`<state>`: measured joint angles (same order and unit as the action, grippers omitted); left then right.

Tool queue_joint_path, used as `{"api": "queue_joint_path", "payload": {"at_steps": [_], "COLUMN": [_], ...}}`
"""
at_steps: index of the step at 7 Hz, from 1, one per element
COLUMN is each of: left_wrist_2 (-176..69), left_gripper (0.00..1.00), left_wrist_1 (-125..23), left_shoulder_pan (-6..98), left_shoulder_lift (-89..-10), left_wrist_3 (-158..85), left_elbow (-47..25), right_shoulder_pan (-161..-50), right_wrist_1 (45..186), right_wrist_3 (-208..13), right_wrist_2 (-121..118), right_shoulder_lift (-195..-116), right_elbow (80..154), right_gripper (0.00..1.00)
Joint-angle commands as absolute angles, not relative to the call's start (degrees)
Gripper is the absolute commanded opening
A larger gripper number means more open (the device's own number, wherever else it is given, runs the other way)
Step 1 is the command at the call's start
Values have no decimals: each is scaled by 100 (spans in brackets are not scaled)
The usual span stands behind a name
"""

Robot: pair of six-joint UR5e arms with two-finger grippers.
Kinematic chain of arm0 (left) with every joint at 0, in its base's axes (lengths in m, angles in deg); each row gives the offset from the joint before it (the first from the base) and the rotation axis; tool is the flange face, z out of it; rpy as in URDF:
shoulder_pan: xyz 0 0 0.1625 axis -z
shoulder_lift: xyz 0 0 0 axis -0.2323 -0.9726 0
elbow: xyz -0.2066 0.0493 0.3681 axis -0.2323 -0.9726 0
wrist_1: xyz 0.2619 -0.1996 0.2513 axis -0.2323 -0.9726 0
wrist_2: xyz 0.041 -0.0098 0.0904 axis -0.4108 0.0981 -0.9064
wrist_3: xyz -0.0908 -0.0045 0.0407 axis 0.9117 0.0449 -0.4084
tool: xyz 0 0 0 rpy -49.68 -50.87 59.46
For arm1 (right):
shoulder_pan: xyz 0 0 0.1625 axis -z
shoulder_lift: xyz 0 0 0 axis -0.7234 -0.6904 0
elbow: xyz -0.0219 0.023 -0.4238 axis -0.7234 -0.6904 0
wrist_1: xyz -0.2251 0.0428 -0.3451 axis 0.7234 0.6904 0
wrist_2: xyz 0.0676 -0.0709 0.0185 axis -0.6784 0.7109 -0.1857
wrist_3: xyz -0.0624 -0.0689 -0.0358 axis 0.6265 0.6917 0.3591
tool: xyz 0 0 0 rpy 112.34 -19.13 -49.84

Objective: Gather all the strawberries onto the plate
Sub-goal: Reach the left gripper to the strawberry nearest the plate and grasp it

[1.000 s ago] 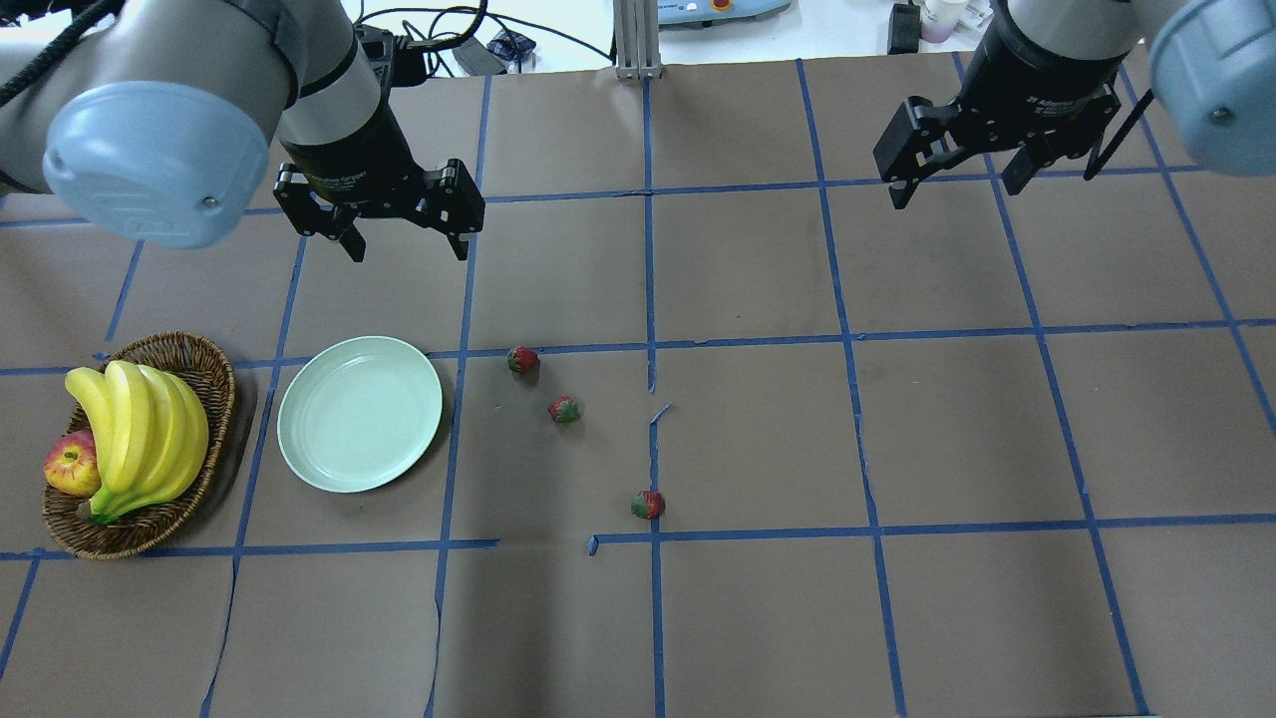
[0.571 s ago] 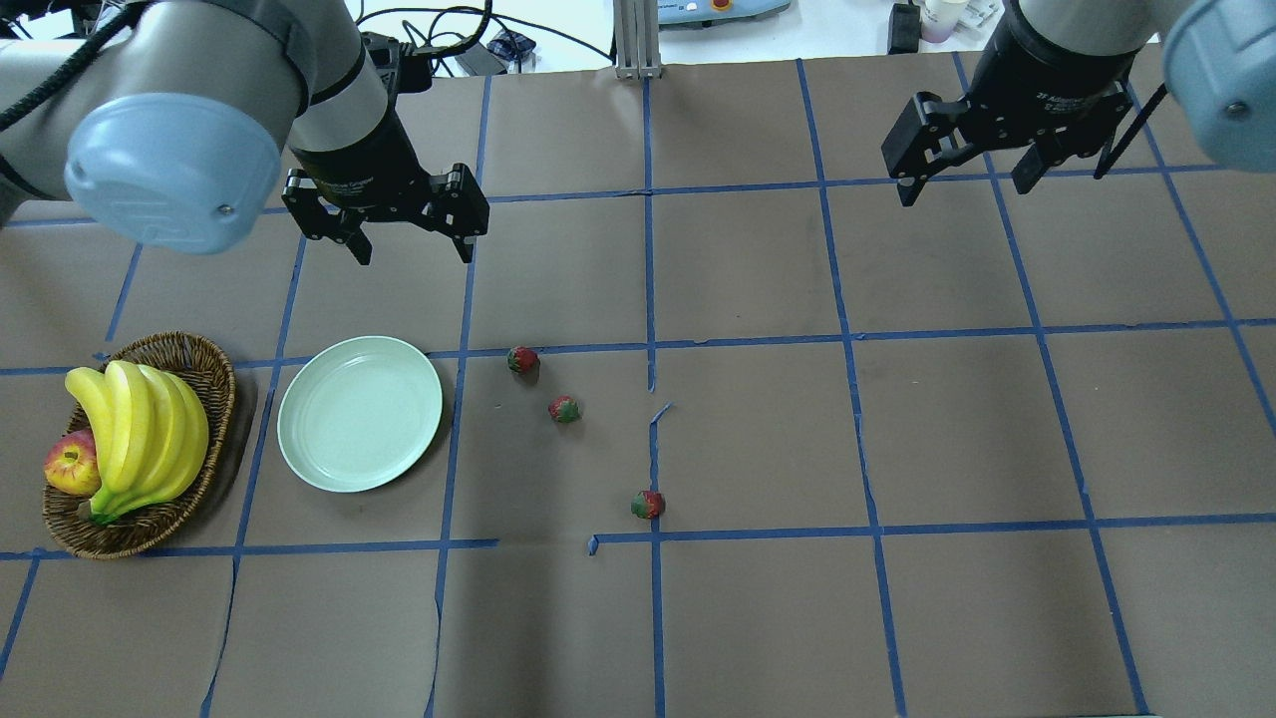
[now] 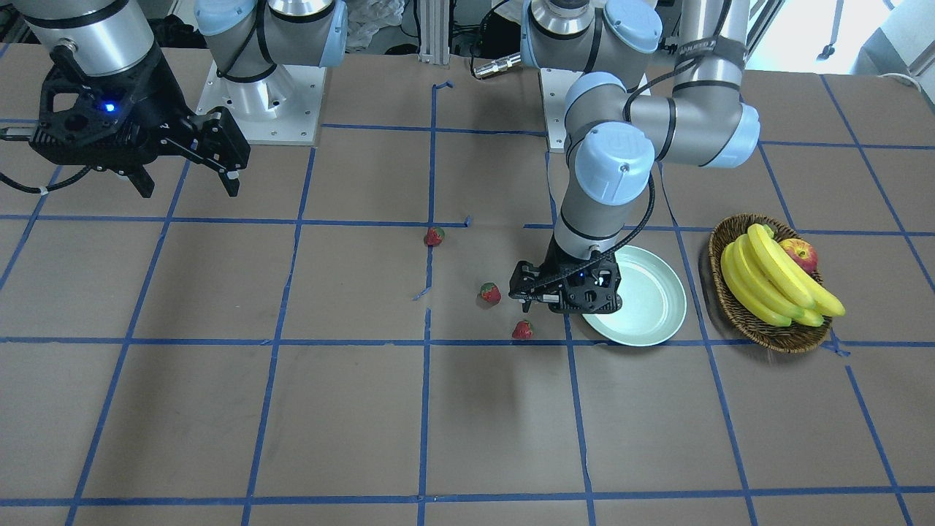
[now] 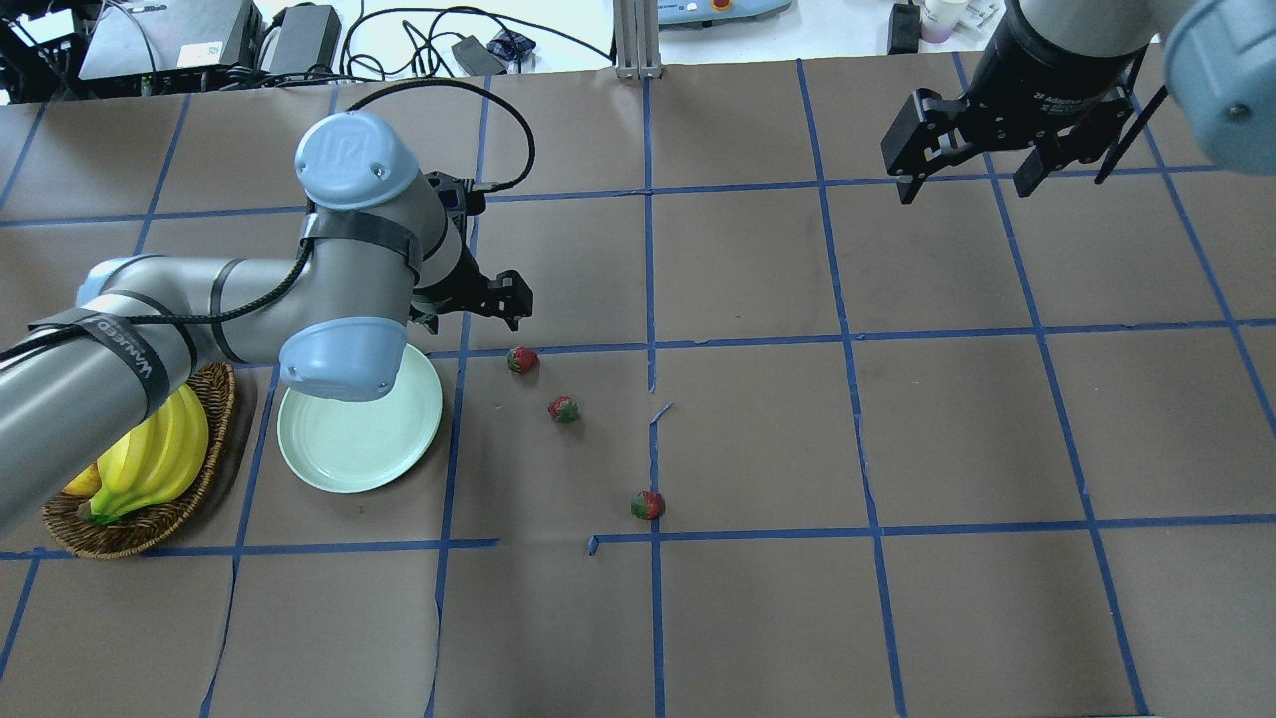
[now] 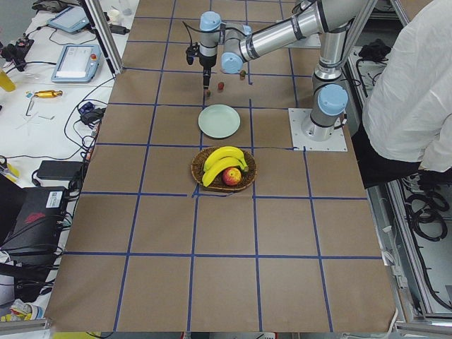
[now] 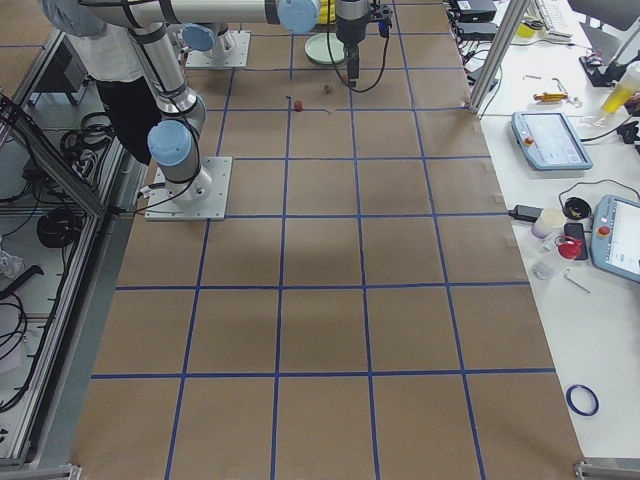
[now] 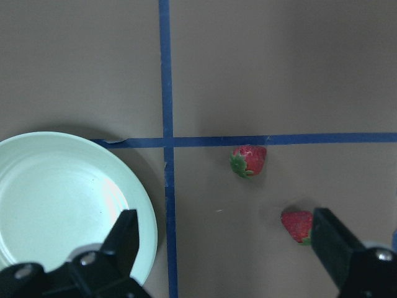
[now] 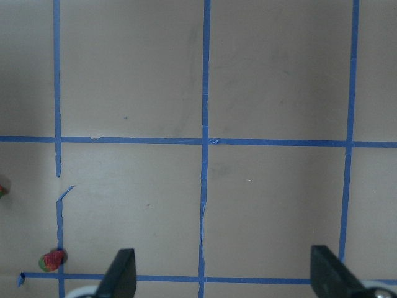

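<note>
Three strawberries lie on the brown paper: one (image 4: 522, 359) nearest the plate, one (image 4: 564, 409) a little further right, and one (image 4: 647, 505) on a blue tape line. The pale mint plate (image 4: 359, 444) holds nothing. My left gripper (image 4: 469, 314) hangs low and open over the plate's right edge, close to the nearest strawberry (image 3: 522, 330). Its wrist view shows two strawberries (image 7: 249, 160) (image 7: 298, 225) between the wide-spread fingers (image 7: 124, 236), beside the plate (image 7: 56, 198). My right gripper (image 4: 965, 189) is open and empty, high at the right; its wrist view catches one strawberry (image 8: 53, 259) and the edge of another.
A wicker basket (image 3: 760, 329) with bananas (image 3: 767, 281) and an apple (image 3: 800, 254) stands just beyond the plate, partly under my left arm in the overhead view. A person (image 5: 409, 92) stands beside the robot's bases. Blue tape lines grid the table.
My left arm has swung down and forward, bringing its open gripper from beyond the plate to low over the plate's edge near the strawberries. The right gripper has barely moved.
</note>
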<state>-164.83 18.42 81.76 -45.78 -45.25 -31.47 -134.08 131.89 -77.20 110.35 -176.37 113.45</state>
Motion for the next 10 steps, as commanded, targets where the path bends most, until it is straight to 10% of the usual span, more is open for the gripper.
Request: {"api": "queue_joint_path", "payload": {"at_steps": [1, 5, 9, 10], "left_wrist_2": [-16388, -16371, -16405, -16467], "left_gripper": [99, 78, 0, 0], "left_wrist_1": [2519, 2564, 2564, 2538], "left_shoulder_pan": [8193, 8395, 8413, 8395], "left_shoulder_lift": [-5237, -5406, -5450, -5259], "left_wrist_3": [-4227, -3787, -3602, -3811], "left_elbow": [-3220, -3211, -3185, -3045], "right_shoulder_pan": [-13405, -13414, -13405, -13405], "right_wrist_1": [13189, 13181, 13172, 13172], "right_wrist_3": [-7713, -7713, -7713, -7713], "right_wrist_2": [11038, 11038, 11047, 11047], "right_shoulder_lift": [-17633, -17642, -17633, -17642], "right_elbow": [11366, 11374, 11374, 11374], "right_gripper": [100, 100, 100, 100]}}
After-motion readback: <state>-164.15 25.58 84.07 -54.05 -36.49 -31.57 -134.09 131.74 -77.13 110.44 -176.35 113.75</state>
